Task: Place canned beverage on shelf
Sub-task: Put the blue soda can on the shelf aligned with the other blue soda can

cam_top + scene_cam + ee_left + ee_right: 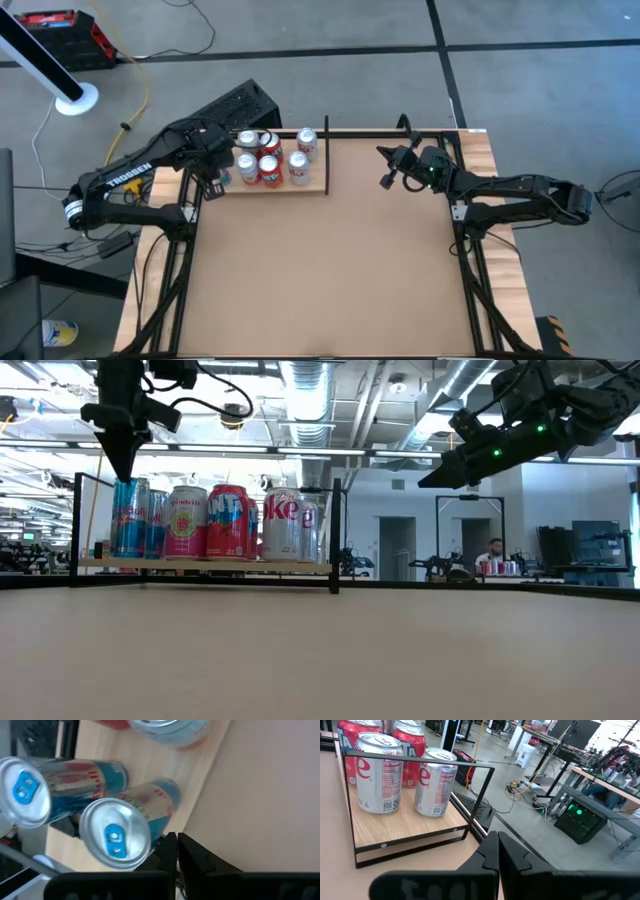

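The pale-wood shelf (pixel 312 187) with black rods stands at the table's far left. Several cans stand upright on it: two slim blue cans (pixel 128 520) at its left end, a pink one (pixel 186 520), a red one (pixel 228 520) and silver ones (pixel 283 522). My left gripper (pixel 122 472) is shut and points down, its tips at the top of the leftmost blue can (pixel 117 832). My right gripper (pixel 385 180) is shut and empty, raised in the air right of the shelf, which shows in its wrist view (pixel 405 827). My left gripper's shut fingertips (pixel 167 852) stand close beside the top rim of the nearest blue can (pixel 145 847), coming from above. I cannot tell whether they touch it. The can stands upright on the shelf.
The brown tabletop (pixel 330 270) stretches bare in front of and right of the shelf. A black rod frame (pixel 336 535) rises around the shelf. A black case (pixel 235 105) lies beyond the table's far edge. A person (pixel 495 550) sits far off in the room.
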Motion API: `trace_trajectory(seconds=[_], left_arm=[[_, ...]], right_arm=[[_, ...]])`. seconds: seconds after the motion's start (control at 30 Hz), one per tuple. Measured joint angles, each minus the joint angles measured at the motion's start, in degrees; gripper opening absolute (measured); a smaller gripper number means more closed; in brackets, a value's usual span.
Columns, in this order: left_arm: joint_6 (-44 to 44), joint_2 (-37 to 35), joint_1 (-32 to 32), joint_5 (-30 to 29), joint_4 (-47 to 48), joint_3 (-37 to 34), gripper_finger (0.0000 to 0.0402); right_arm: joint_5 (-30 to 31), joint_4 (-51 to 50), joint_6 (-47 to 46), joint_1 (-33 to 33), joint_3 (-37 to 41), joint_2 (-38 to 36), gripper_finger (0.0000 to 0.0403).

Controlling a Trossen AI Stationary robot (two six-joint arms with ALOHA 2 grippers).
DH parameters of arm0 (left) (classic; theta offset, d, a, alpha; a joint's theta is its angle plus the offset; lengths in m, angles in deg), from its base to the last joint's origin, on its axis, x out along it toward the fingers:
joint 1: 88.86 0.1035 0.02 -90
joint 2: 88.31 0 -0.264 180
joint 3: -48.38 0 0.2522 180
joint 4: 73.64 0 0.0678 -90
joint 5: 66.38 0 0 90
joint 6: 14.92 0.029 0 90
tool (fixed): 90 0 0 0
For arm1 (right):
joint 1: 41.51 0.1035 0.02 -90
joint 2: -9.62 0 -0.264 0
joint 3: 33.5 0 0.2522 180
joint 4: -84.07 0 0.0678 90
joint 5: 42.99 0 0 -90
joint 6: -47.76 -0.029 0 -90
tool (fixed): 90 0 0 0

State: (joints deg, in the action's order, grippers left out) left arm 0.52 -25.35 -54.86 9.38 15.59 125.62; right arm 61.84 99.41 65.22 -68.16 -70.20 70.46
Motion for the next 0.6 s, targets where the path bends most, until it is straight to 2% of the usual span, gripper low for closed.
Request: trace_trajectory(seconds=[0.1, 0.6], left_arm=[[0.0, 0.0, 0.3, -1.6, 0.0, 0.0, 0.0], [0.4, 0.0, 5.0, -1.6, 0.1, 0.0, 0.0]], right_arm=[[0.0, 0.0, 0.0, 0.0, 0.0, 0.0, 0.0021], [0.0, 0.0, 0.0, 0.0, 0.0, 0.0, 0.0021]])
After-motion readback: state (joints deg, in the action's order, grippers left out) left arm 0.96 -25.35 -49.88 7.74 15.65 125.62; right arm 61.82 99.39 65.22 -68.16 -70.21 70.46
